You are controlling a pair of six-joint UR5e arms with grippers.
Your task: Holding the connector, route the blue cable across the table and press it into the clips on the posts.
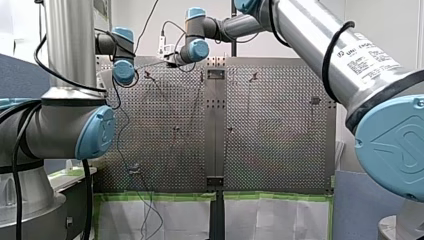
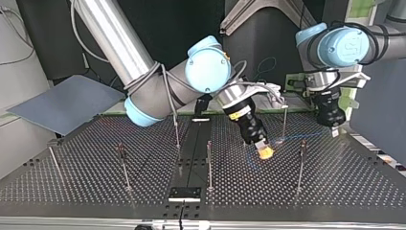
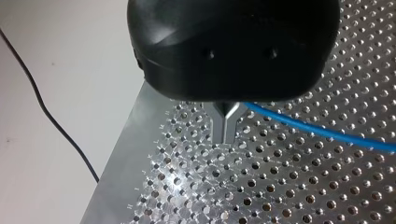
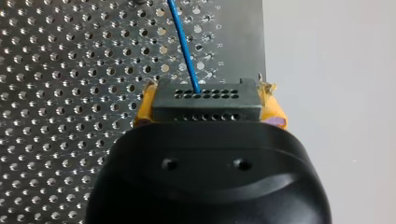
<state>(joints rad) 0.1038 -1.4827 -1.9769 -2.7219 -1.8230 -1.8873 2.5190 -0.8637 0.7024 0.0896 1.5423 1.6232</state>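
My right gripper (image 4: 208, 105) clamps the connector (image 4: 205, 95), blue cable (image 4: 182, 42) leading away.

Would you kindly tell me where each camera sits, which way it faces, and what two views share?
Front view: behind and above the arms, looking over the perforated table; my left arm and my right arm frame it.
Top view: across the table, facing both arms.
Left wrist view: on my left wrist, along my left claw, shut on the blue cable.
Right wrist view: on my right wrist, along my right claw gripping the connector.
Shared: both wrist views show the cable.
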